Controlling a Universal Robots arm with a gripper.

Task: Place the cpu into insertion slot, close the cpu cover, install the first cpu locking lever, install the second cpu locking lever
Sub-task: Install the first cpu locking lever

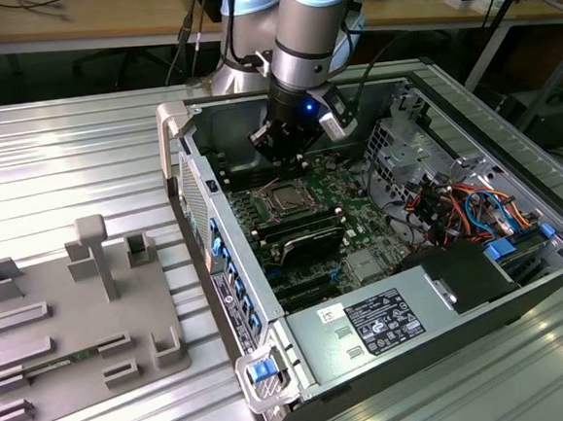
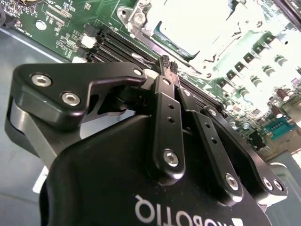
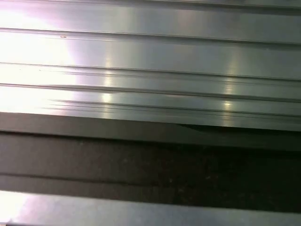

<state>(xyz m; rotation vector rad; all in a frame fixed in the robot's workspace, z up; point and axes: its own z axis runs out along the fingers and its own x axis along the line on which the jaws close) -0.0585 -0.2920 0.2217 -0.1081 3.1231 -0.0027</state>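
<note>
The gripper [image 1: 279, 159] is seen in the exterior view inside the open case [image 1: 427, 72], poised just above the far side of the socket [image 1: 288, 200] on the green board [image 1: 356, 226]. In the second wrist view its fingertips [image 2: 165, 62] are pressed together with nothing between them. The cover [image 2: 197, 28] lies flat over the socket, brightly lit, with the cpu [image 1: 288, 199] seated beneath it.

The gripper [image 1: 282, 152] hangs inside the open case [image 1: 179, 121], just above the socket [image 1: 286, 199]; drive cage [image 1: 405, 142] and cables [image 1: 462, 206] crowd the exterior view's right.
</note>
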